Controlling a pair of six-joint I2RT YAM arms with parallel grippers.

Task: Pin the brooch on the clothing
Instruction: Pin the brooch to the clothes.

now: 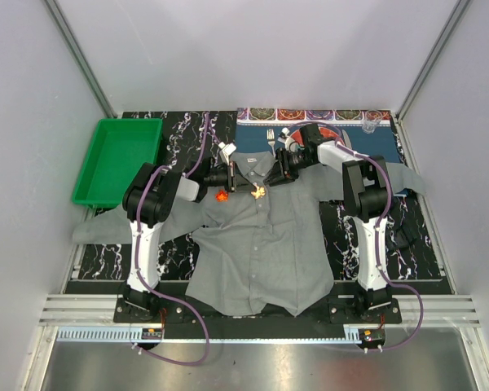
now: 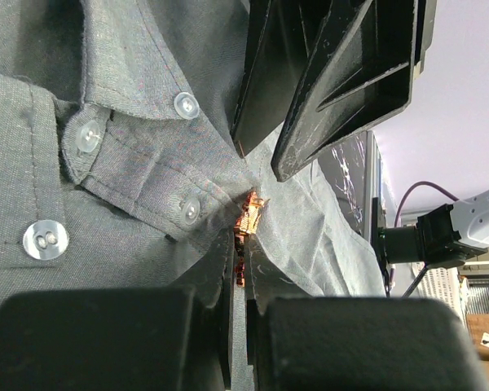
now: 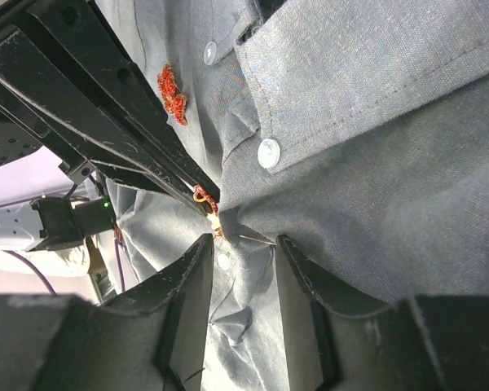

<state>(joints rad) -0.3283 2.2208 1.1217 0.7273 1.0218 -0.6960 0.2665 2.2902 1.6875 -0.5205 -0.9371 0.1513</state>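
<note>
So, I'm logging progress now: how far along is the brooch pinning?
Done: the shirt lies spread flat, and a red-orange ornament already sits near the collar; fastened or not, I cannot tell. In hand: the left tool is shut on a copper brooch pressed to the cloth below the collar, the right tool open astride that cloth. Left: getting the pin clasped, which is not visible yet.

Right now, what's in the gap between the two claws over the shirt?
A small gold brooch, pinched at the tip of the left claw, over a bunched fold of grey shirt. The left wrist view shows it clearest.
</note>
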